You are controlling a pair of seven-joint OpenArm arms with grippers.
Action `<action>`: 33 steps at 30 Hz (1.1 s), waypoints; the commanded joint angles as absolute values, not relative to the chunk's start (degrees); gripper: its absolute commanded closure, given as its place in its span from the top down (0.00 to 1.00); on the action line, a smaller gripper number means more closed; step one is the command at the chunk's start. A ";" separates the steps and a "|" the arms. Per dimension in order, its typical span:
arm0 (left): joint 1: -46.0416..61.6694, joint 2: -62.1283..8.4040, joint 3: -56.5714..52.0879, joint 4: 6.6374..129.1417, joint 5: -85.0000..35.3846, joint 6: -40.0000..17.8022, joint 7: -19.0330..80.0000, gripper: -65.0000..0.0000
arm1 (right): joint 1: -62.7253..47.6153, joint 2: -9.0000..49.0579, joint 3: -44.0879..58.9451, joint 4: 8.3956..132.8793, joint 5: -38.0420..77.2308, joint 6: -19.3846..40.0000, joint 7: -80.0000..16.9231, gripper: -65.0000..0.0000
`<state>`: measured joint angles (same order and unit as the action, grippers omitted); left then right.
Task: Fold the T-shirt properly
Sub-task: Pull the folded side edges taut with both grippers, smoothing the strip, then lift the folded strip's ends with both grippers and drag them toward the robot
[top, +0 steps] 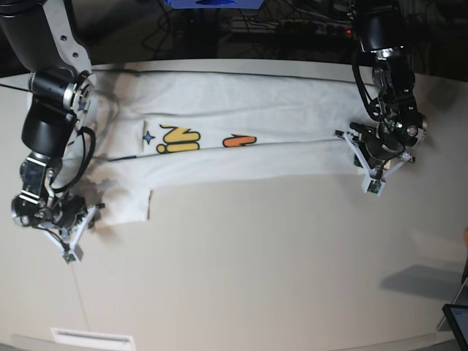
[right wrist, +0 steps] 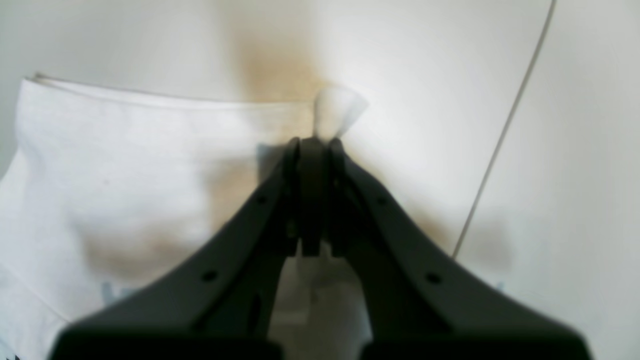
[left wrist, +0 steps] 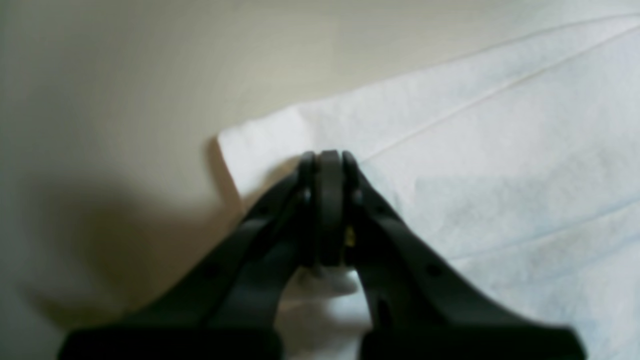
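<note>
The white T-shirt (top: 241, 124) lies stretched sideways across the table as a long band. Yellow and orange print and a blue star show near its middle. My left gripper (top: 361, 155) is shut on the shirt's corner at the band's right end; the left wrist view shows the closed jaws (left wrist: 329, 156) pinching the white cloth (left wrist: 475, 150) above the table. My right gripper (top: 91, 210) is shut on the cloth at the band's lower left end; in the right wrist view (right wrist: 312, 144) a small tuft of cloth (right wrist: 336, 111) pokes out past the tips.
The cream table (top: 256, 270) extends toward the front edge. A thin seam line (right wrist: 505, 130) crosses it near my right gripper. A dark screen corner (top: 458, 322) sits at the front right. Cables and dark equipment (top: 292, 22) run behind the table's far edge.
</note>
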<state>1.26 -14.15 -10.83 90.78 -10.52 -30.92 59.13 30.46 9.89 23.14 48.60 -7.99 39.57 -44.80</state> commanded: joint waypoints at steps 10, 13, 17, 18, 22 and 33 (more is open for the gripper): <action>0.84 -14.90 -10.77 91.12 -10.07 -30.81 60.26 0.00 | 25.80 8.84 22.90 62.64 -9.45 40.00 -53.41 0.00; 0.84 -14.99 -10.86 91.12 -10.07 -30.73 60.26 0.00 | 23.69 8.22 22.55 69.76 -9.54 40.00 -57.01 0.00; 0.84 -14.90 -10.86 91.21 -10.07 -30.73 60.35 0.00 | 21.58 8.13 18.95 75.30 -9.45 40.00 -59.91 0.00; 0.84 -14.90 -10.86 91.21 -10.07 -30.73 60.35 0.00 | 20.97 8.13 18.77 76.88 -9.45 40.00 -60.62 0.00; 1.10 -14.90 -11.38 93.23 -10.07 -30.73 60.35 0.00 | 19.82 8.04 16.48 82.51 -9.36 40.00 -63.16 0.00; 2.24 -14.81 -11.38 99.82 -10.07 -30.73 60.35 0.00 | 16.48 7.96 15.60 91.65 -9.36 40.00 -68.62 0.00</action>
